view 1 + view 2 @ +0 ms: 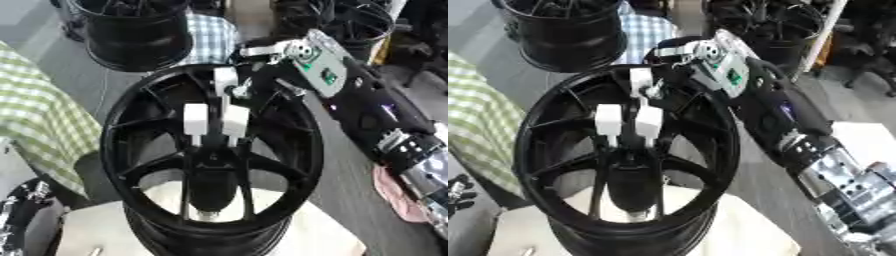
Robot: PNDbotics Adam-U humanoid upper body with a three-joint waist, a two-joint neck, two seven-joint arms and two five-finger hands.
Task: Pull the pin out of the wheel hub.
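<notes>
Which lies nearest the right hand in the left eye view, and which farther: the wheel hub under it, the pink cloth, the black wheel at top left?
From the right hand:
1. Wheel hub, beneath the fingers.
2. Black wheel, behind, upper left.
3. Pink cloth, lower right edge, about as far; too close to call.

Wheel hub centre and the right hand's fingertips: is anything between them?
Two white blocks show. In the left eye view the right hand reaches down inside the wheel, its fingers at a third white block. The pin itself cannot be made out.
</notes>
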